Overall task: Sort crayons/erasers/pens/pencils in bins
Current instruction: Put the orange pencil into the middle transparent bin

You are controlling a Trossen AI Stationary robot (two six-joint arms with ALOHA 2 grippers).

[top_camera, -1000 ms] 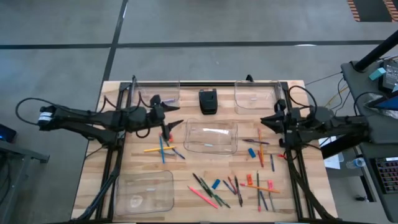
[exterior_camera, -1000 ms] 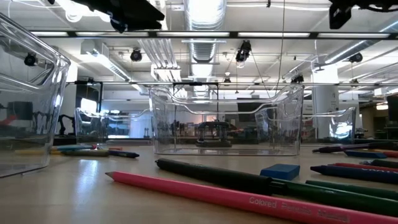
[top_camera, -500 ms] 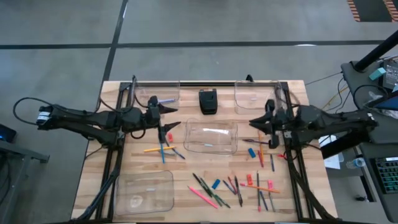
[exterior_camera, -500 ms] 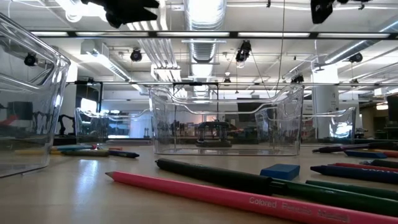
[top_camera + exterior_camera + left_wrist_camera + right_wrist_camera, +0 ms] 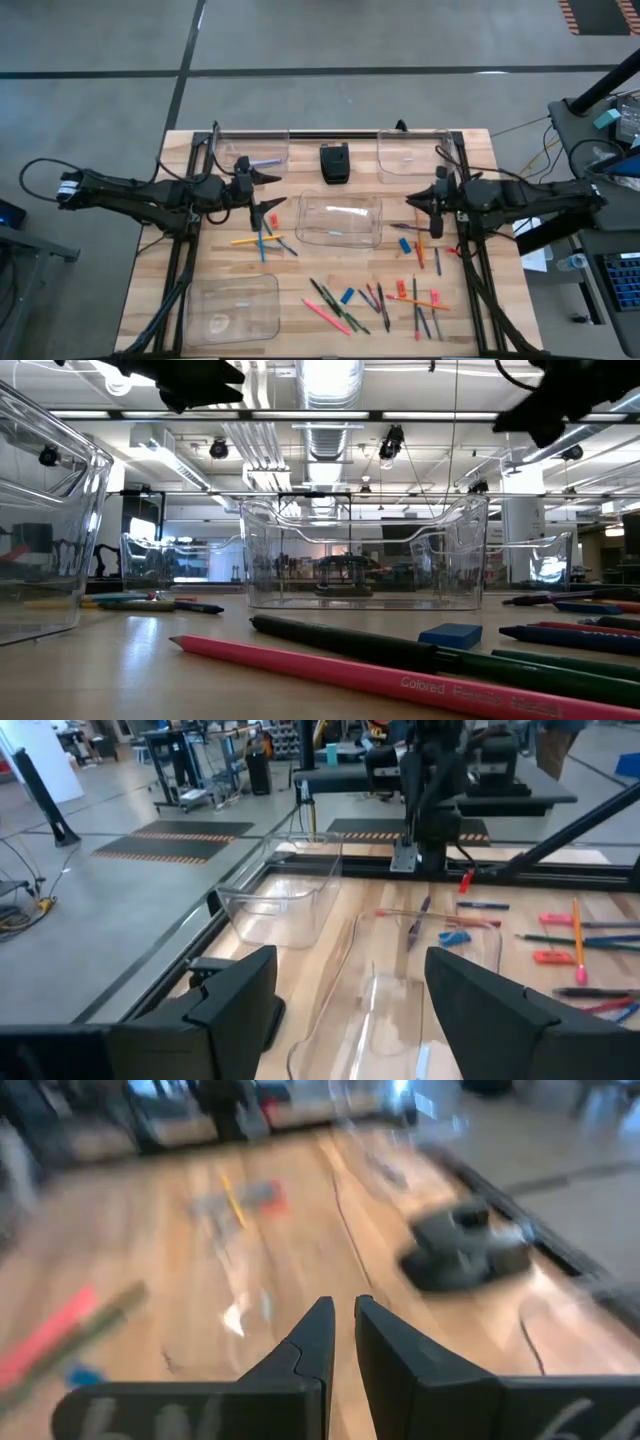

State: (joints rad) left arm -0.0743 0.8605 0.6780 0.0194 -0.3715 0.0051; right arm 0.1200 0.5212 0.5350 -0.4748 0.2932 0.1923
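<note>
Bins [image 5: 339,222] mostly empty; one pen [image 5: 266,162] inside far-left bin [image 5: 252,152].

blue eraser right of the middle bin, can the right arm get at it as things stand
Probably yes. The right tool, shut and empty, hangs just beyond the blue eraser, which lies on bare wood beside the middle bin, with several pens and pencils nearby.
</note>
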